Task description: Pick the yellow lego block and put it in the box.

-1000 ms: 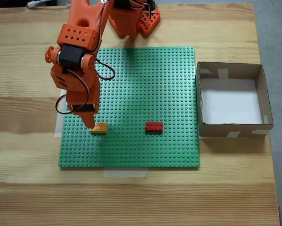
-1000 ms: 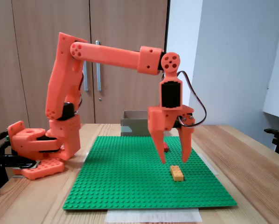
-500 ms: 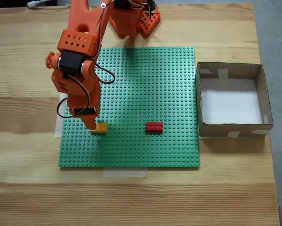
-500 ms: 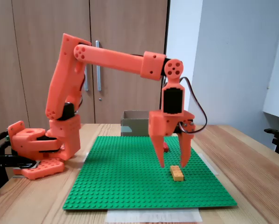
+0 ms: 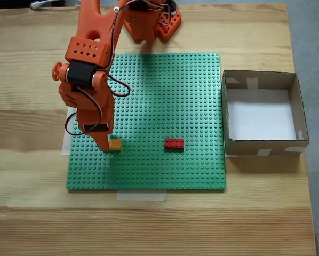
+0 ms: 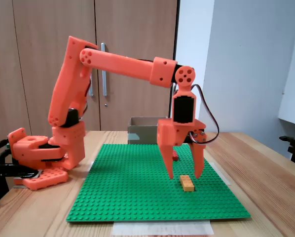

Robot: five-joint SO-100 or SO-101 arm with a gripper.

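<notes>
Wooden tabletop (image 5: 31, 213) with a green baseplate (image 5: 165, 101), an orange arm (image 6: 123, 61) and a cardboard box (image 5: 263, 145).

Pale cupboard doors and a grey-white wall stand behind the arm in a fixed view from the side. The gripper (image 6: 184, 177) hangs low over the baseplate with its two fingers spread wide, holding nothing; the yellow lego block (image 6: 187, 183) lies on the studs just below, between the fingertips and slightly toward the camera. From above, the block (image 5: 115, 144) sits near the baseplate's left edge, partly covered by the gripper (image 5: 105, 145). A red brick (image 5: 174, 143) rests to its right, well apart. The box stands on the tabletop just beside the baseplate's right edge, its white floor (image 5: 261, 114) bare.
</notes>
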